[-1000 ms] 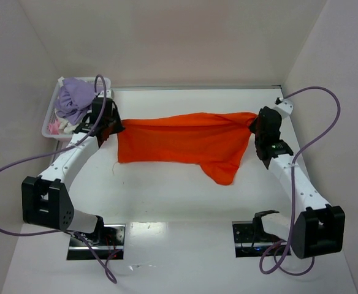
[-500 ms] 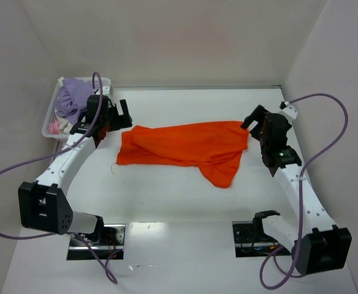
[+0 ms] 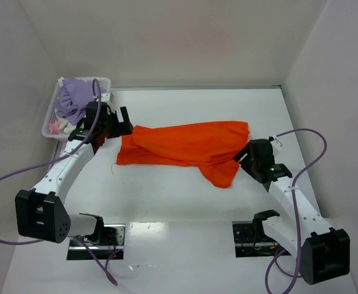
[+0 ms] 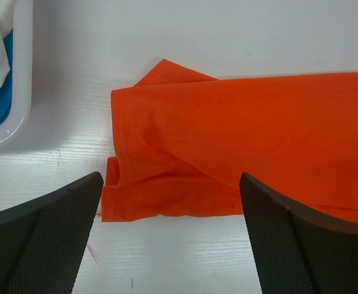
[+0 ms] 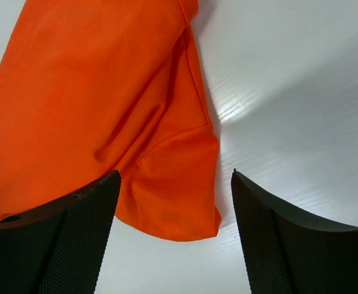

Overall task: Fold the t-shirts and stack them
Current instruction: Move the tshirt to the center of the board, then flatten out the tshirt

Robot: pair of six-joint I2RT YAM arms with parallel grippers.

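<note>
Top external, orange t-shirt (image 3: 185, 144), rumpled on white table (image 3: 167, 202)

Lab booth, plain white walls (image 3: 167, 43)

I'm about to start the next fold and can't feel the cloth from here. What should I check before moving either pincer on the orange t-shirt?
1. Is the left pincer open with nothing held? Ok, it sits over the shirt's left end.
2. Is the right pincer open with nothing held? Ok, it sits over the shirt's right flap.
3. Is the orange t-shirt spread flat? Not ok: the left end is doubled over, and a flap sticks out toward the arms on the right.
4. Is the shirt apart from the basket? Ok.
5. Which edge is collar and which is hem? Cannot tell.
</note>
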